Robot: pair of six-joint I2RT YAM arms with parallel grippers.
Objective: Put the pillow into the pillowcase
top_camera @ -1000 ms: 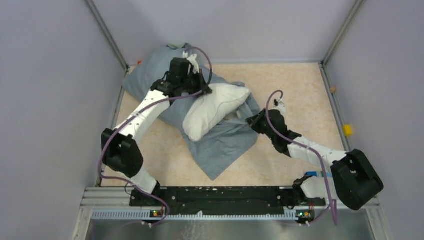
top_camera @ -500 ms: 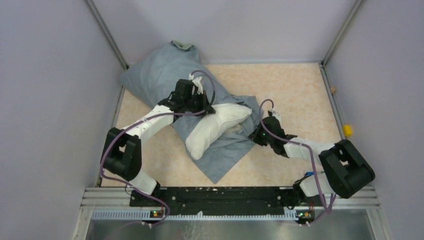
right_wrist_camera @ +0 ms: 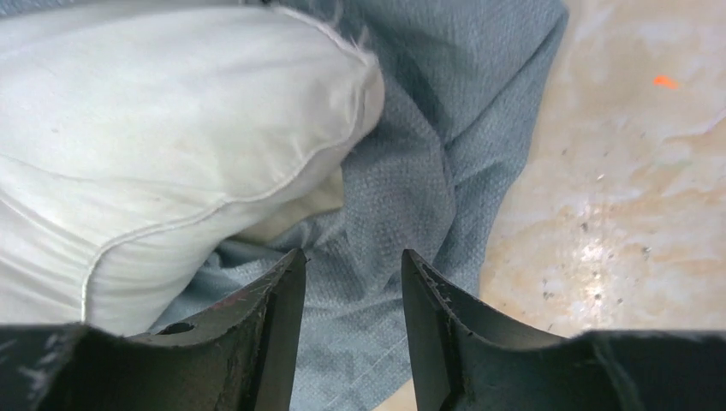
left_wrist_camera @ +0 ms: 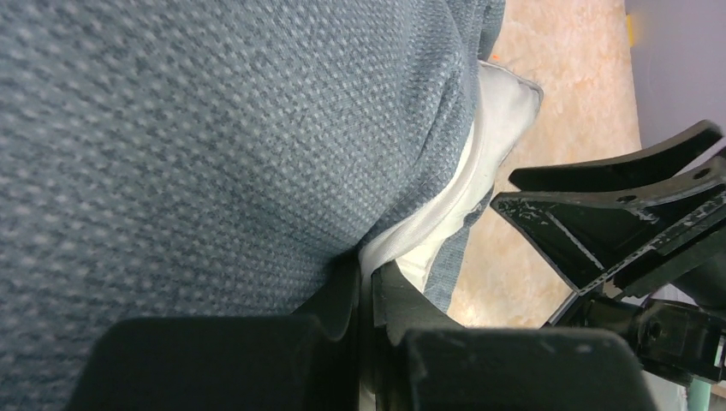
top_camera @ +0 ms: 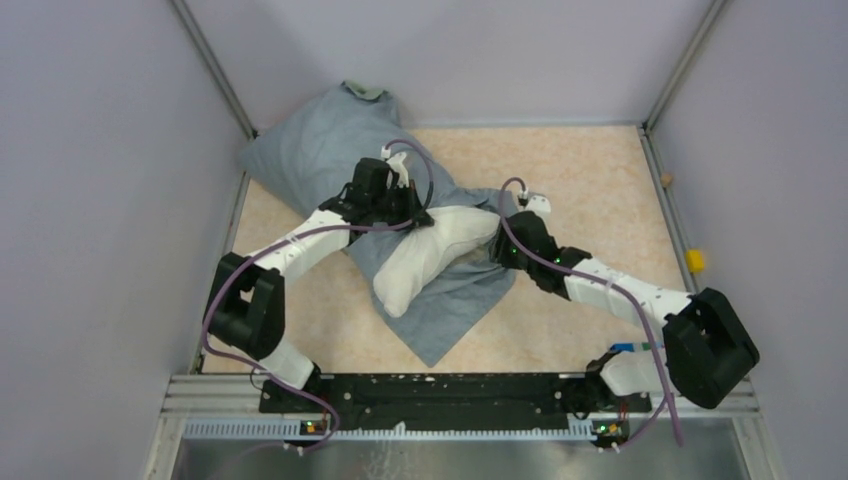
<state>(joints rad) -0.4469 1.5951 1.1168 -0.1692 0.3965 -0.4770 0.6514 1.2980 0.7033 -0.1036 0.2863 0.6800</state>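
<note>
Pillow (top_camera: 430, 255) partly in pillowcase (top_camera: 310, 150), left gripper (left_wrist_camera: 368, 287) closed, right gripper (right_wrist_camera: 351, 257) parted.

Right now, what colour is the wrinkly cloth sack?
The limp cloth sack is grey-blue with tiny dots, clearest in the left wrist view.

Dimpled woven cloth pillowcase (left_wrist_camera: 214, 128); smooth cloth pillow (right_wrist_camera: 154, 111); table (right_wrist_camera: 616, 171) seemingly glossy.

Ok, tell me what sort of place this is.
Likely a robot test cell: plain grey walls on metal posts box in the table, a left arm and right arm are bolted to a rail, with a pillow and pillowcase as props.
</note>
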